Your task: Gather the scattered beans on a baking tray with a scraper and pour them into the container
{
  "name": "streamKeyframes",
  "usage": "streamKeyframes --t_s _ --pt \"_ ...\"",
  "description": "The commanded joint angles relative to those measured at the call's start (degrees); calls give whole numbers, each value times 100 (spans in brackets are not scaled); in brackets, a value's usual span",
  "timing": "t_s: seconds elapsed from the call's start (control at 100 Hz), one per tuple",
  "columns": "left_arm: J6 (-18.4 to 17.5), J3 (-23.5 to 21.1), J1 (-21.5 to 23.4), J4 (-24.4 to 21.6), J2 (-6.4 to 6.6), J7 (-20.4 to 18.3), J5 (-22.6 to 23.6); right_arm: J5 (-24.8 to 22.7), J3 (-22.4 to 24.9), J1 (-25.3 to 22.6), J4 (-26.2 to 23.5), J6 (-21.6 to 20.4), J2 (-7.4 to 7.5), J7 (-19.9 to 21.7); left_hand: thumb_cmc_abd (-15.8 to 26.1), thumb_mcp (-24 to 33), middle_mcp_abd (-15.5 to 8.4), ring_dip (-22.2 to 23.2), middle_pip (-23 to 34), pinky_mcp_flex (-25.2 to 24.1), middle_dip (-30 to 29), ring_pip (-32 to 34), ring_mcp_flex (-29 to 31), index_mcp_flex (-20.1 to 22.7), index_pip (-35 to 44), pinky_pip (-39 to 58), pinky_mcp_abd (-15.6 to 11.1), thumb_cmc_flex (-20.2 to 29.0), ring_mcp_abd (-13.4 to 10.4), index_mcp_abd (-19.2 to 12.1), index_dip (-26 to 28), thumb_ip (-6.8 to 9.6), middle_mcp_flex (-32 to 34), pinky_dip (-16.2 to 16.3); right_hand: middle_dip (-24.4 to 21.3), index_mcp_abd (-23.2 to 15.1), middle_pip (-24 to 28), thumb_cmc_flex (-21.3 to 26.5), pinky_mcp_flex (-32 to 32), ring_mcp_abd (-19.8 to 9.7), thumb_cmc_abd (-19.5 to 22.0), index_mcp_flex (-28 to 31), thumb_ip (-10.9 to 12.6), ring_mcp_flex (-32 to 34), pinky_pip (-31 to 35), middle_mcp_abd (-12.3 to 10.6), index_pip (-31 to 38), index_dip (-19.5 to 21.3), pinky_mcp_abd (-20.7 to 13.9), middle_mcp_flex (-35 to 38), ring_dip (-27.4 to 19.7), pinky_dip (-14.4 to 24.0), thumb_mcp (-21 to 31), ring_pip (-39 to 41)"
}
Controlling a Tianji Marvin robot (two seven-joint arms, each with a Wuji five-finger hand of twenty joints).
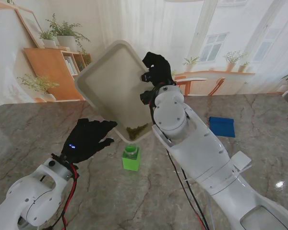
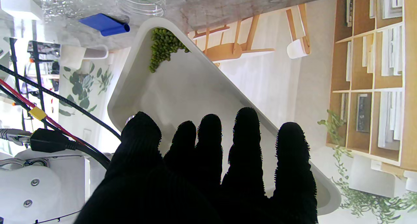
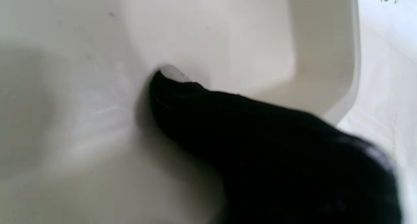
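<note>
In the stand view the right hand (image 1: 156,69) grips the far edge of the tray (image 1: 113,86), so its fingertips are hidden behind the rim; the beans (image 1: 138,128) in the low corner are too small to tell apart; the mouth of the green container (image 1: 131,158) sits under that corner, its contents not readable; the left hand (image 1: 89,139) covers part of the table. In the left wrist view the clear container (image 2: 140,2) is cut off by the edge, and the fingers (image 2: 246,146) hide part of the tray's far end. The right wrist view is blurred; one dark finger (image 3: 260,136) presses the tray floor (image 3: 81,119), the other fingers out of sight.
</note>
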Motion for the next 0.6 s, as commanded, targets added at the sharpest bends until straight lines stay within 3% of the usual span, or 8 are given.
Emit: streamKeyframes --t_s 0.0,0.59 --pt "-8 3 48 -34 2 -2 14 1 13 7 -110 7 -10 63 415 52 37 -1 -75 -45 -69 -45 6 -95 -71 -114 145 10 3 62 -20 277 -89 173 322 10 989 811 610 -621 278 48 169 220 1448 -1000 237 254 -254 177 236 509 756 1073" --pt "27 -21 171 -98 -3 99 82 -183 7 -158 -346 18 48 89 421 50 35 3 -73 -42 -65 -41 9 -97 -63 -116 135 10 -9 54 -9 274 -89 172 303 26 1003 813 612 -611 281 45 165 210 1449 -982 238 252 -237 164 213 496 756 1092"
